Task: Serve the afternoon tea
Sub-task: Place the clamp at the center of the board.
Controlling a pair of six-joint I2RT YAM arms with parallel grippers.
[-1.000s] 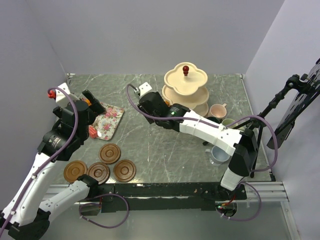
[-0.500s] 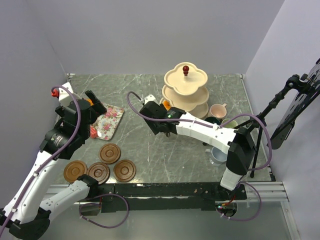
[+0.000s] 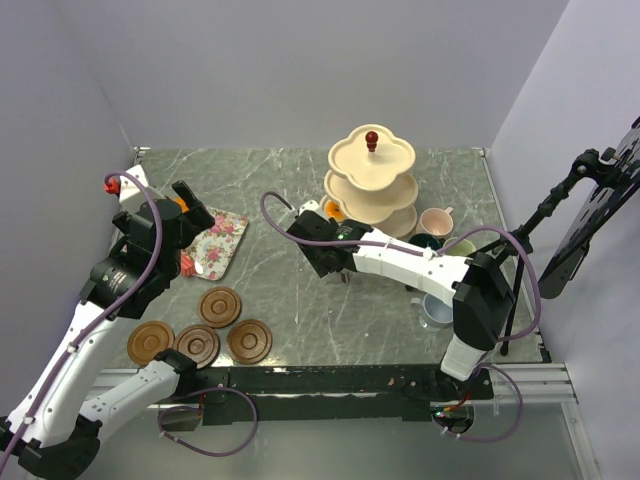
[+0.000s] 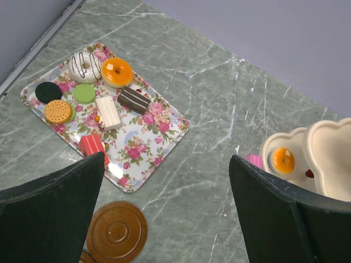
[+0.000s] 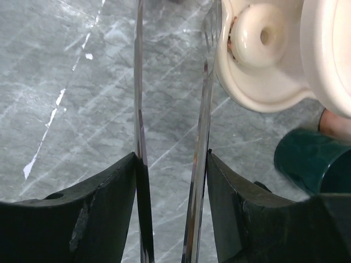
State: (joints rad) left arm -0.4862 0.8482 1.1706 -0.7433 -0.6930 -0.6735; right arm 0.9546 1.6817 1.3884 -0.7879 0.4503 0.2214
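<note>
Orange cake sits on stand; other cakes lie on tray, saucers bare. Left claw spread wide; right claw grips tongs.

The right fingers, clamping the tongs, have slid nearer and rightward beside the stand

**Colours across the marble desk**

The desk was grey-green marble with pale veins. The tray carried pink roses on white. The stand was cream and its knob red. The saucers were brown. The pink mug stood out, as did the dark green mug; the third mug looked grey-blue, perhaps. The tongs were silvery.
</note>
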